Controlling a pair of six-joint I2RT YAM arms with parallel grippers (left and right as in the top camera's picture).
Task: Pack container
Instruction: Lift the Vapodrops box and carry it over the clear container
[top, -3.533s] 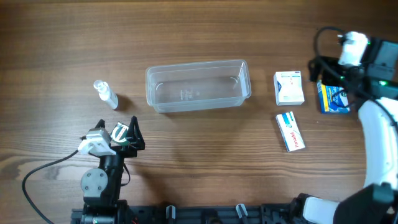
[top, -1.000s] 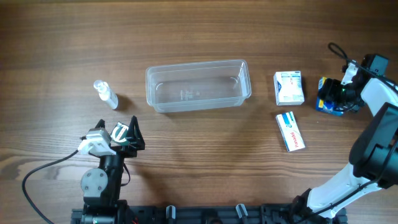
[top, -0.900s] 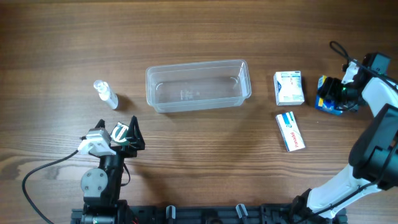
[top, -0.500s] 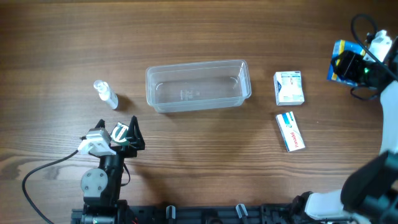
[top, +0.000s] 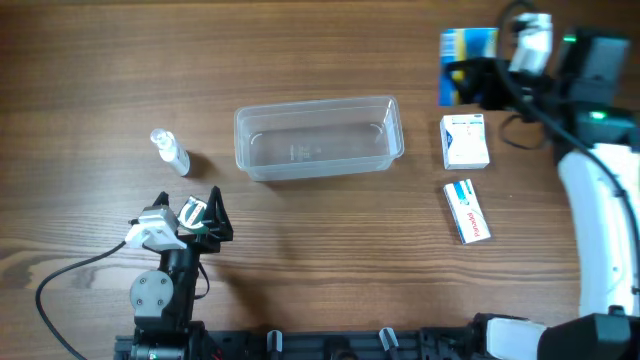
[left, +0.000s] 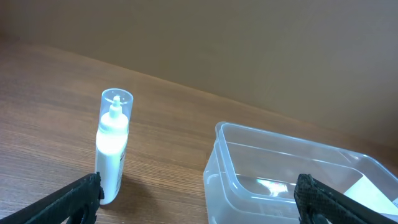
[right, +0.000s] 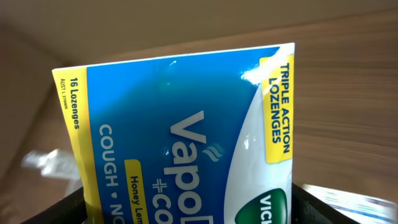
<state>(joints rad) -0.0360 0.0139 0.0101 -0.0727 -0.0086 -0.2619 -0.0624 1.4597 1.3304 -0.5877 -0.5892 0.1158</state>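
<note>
Packing has barely started: the container (top: 318, 138) sits mid-table with nothing in it, its clear floor bare in both the overhead and left wrist views. The 1st item is in hand. The right gripper (top: 478, 84) has its fingers clamped on the lower edge of the blue box (top: 466, 45), a pack of lozenges by the print in the right wrist view. It holds the box at about 2 o'clock from the container, apart from the rim and apparently off the table (top: 90, 60). Two more boxes lie flat on the wood: the white box (top: 465, 141) at 3 o'clock, near the container's short end, and the long box (top: 467, 210) at 4 o'clock, a little farther off. A small bottle (top: 170, 152) stands at 9 o'clock, clear of the wall. The left gripper (top: 190, 205) waits at 8 o'clock with its fingers spread wide and nothing between them. By my reckoning 0 of 4 loose items are in. What is left is to bring the blue box over the opening and release it, then fetch the 2 boxes and probably the bottle, if it belongs to the load.
</note>
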